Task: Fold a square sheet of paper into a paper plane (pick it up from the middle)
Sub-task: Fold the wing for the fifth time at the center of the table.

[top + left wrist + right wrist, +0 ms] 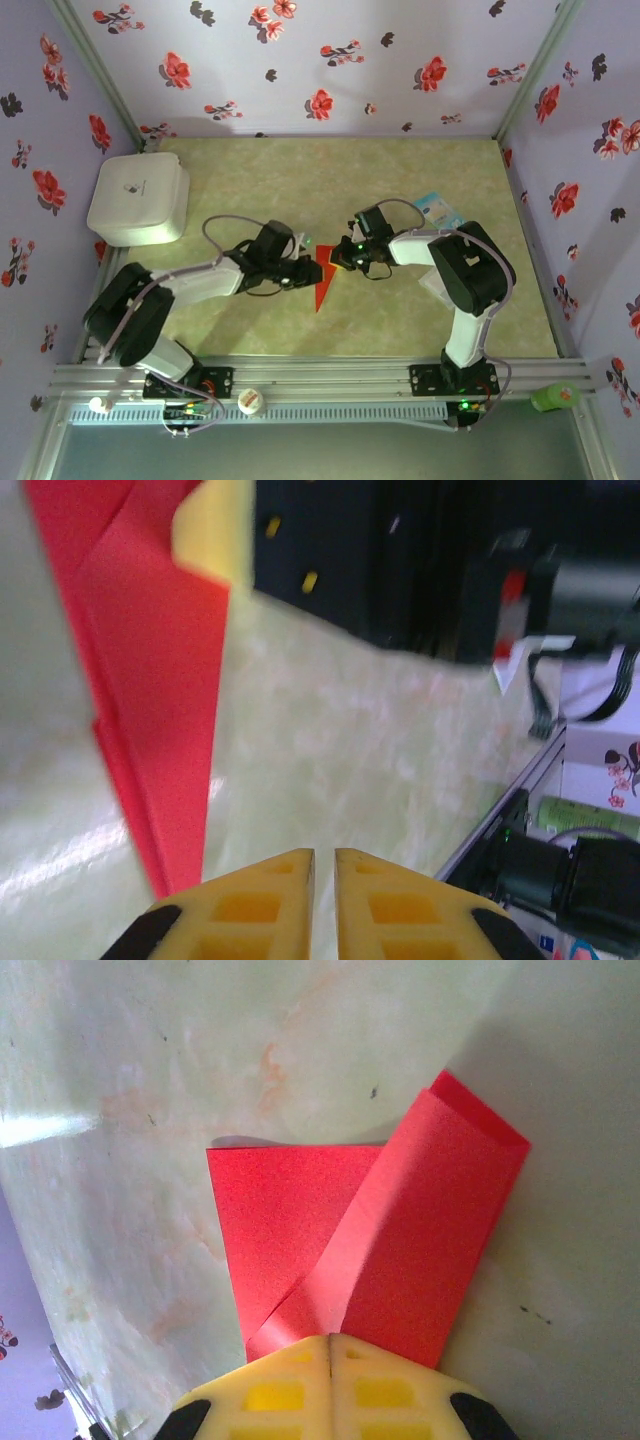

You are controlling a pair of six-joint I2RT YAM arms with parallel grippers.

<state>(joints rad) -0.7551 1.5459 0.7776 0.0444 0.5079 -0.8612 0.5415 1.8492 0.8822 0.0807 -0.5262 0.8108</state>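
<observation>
Matte red paper plane (pixel 400 1250), creased into overlapping flaps, pinched by the right claw (pixel 330 1345) over the marbled green tabletop (pixel 400 180); left claw (pixel 325 865) nearly closed, empty.

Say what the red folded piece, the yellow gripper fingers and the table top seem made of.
Red paper: thin matte paper, holding sharp creases and layered flaps. Right gripper's fingers: yellow, matte, with moulded square pockets; likely plastic or rubber, can't say which. Table top: pale green marbled surface with a glossy glare streak, perhaps vinyl or laminate.
</observation>
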